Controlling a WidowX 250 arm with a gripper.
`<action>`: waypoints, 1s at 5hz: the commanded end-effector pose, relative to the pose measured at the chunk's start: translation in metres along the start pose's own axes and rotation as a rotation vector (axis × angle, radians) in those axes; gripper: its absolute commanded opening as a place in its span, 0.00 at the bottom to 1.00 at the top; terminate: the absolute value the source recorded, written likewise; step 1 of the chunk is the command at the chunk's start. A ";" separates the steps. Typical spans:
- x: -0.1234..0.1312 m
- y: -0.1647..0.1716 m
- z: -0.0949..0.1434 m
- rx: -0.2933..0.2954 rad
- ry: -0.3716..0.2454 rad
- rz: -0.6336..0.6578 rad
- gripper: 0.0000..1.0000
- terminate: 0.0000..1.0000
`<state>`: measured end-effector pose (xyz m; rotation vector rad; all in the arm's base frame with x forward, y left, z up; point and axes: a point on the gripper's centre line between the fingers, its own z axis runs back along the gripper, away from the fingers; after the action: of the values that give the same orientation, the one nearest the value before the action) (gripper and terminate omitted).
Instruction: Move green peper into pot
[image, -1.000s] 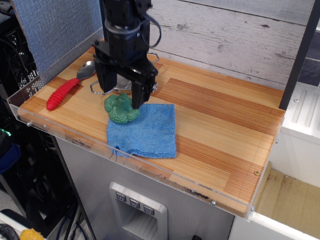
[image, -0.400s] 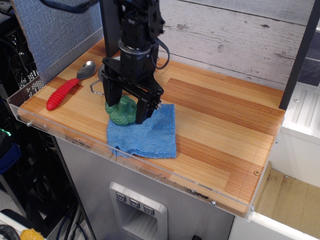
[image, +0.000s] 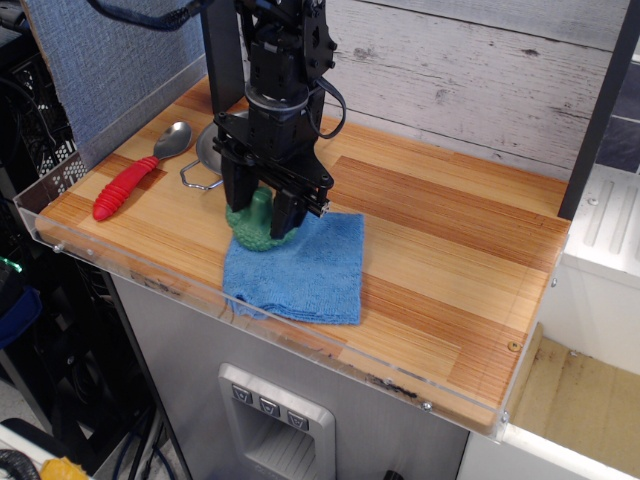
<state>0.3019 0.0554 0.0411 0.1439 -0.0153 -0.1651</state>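
Gripper (image: 262, 213) stands straight down over the green peper (image: 258, 228), jaws set either side of its stem and drawn in around the knobbly top; judged still closing on it, not yet gripping, though pad contact is hidden. Peper sits on the back-left corner of the blue cloth (image: 300, 270) on the wooden tabletop (image: 440, 250). Pot (image: 213, 150) lies just behind and left of the jaws, mostly hidden by the arm, one wire handle showing. Red-handled spoon (image: 130, 175) further left. Coming move looks short: grip, lift, carry back-left, release.
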 end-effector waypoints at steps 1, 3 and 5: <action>0.001 -0.003 0.007 0.006 -0.009 -0.025 0.00 0.00; 0.011 0.011 0.040 0.040 -0.059 -0.023 0.00 0.00; 0.028 0.060 0.044 0.061 -0.060 0.059 0.00 0.00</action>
<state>0.3354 0.1020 0.0750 0.1816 -0.0233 -0.1122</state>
